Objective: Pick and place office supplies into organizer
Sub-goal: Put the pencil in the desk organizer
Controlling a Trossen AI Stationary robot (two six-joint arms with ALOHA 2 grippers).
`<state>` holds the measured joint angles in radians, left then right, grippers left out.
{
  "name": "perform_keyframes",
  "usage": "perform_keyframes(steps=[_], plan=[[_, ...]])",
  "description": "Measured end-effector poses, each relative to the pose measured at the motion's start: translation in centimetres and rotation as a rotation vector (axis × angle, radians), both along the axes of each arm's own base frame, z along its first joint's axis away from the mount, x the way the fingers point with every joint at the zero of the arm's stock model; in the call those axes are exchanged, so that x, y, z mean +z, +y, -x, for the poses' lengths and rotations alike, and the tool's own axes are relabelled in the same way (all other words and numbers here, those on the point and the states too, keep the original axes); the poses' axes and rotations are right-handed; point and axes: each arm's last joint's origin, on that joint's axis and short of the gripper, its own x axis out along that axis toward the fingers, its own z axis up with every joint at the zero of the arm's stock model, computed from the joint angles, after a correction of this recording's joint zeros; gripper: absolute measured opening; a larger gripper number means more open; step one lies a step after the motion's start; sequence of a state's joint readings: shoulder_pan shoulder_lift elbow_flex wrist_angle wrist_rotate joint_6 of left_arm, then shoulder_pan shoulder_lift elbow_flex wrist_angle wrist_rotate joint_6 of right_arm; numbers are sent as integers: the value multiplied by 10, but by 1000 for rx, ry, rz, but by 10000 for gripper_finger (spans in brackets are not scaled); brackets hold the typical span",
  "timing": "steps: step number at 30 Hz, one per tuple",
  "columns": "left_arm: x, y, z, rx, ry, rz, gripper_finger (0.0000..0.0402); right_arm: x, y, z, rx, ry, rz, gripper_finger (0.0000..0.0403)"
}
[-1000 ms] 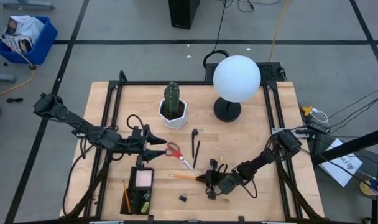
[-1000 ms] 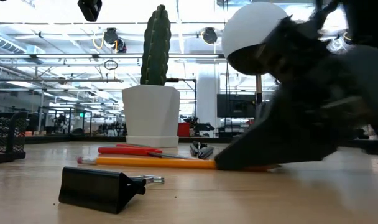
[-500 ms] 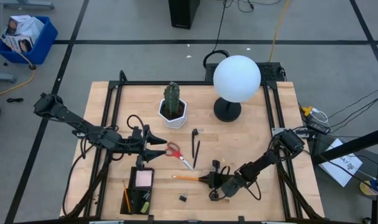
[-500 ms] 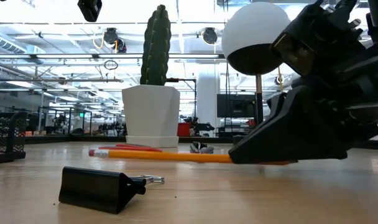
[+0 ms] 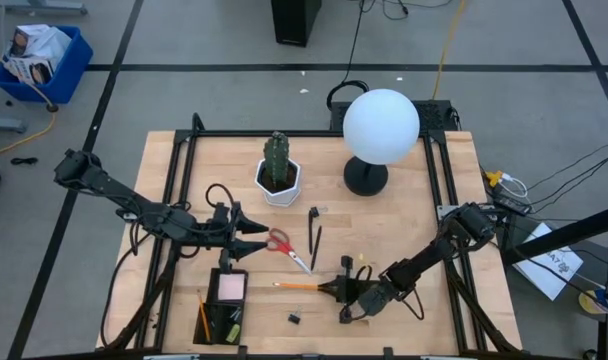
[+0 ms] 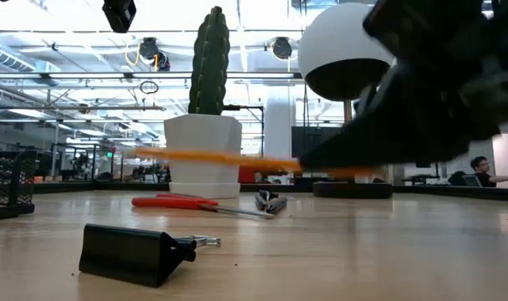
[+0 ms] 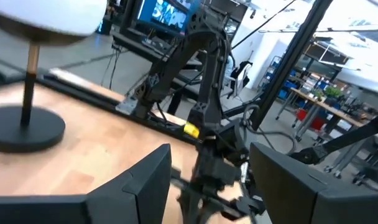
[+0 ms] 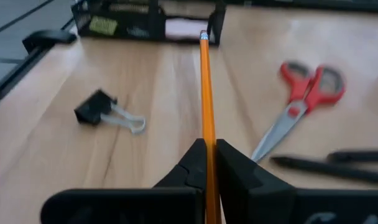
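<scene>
An orange pencil (image 5: 302, 287) hangs above the table at the near middle, with my right gripper (image 5: 336, 290) shut on it. My left gripper (image 5: 261, 238) stands open above the table, just left of the red-handled scissors (image 5: 282, 244), which lie flat on the wood; it touches nothing. The black organizer (image 5: 210, 322) sits at the near left edge with a pink sticky-note pad (image 5: 229, 288) in one compartment. Two dark pens (image 5: 314, 233) lie just right of the scissors. A black clip (image 5: 295, 318) lies on the table near the front edge. My right gripper pinches the pencil between its two fingers (image 8: 192, 163), at the stretch (image 8: 208, 138) near its right-hand end. The fingers come from the table's right, slanting slightly down, and lie along the pencil. The pencil is lifted clear and almost level (image 6: 212, 157), its free end (image 8: 203, 36) toward the organizer.
A cactus in a white pot (image 5: 278, 172) stands at the far middle, and a white globe lamp (image 5: 380, 126) on a dark base to its right. Bare wood lies between the held pencil and the organizer, except for the clip (image 8: 92, 107).
My right gripper has gone up, still shut on the pencil. The pencil lay on the table a second ago; now it hangs clear of it, nearly level.
</scene>
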<state>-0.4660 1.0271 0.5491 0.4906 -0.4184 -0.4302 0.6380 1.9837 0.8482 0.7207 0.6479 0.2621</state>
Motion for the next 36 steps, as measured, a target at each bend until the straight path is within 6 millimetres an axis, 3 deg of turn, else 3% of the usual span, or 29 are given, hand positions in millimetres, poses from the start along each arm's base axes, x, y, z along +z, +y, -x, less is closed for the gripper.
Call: perform_keyframes(steps=[7, 13, 25, 36], plan=[[-8, 0, 0, -1, 90, 156, 225, 35, -3, 2, 13, -53, 117, 10], [-10, -3, 2, -10, 108, 176, 225, 55, -10, 6, -37, -69, 200, 10], [-15, -2, 2, 3, 155, 160, 225, 79, -25, 2, -75, -110, 264, 10], [-21, -1, 3, 39, 205, 149, 225, 89, -37, -7, -81, -171, 280, 10]])
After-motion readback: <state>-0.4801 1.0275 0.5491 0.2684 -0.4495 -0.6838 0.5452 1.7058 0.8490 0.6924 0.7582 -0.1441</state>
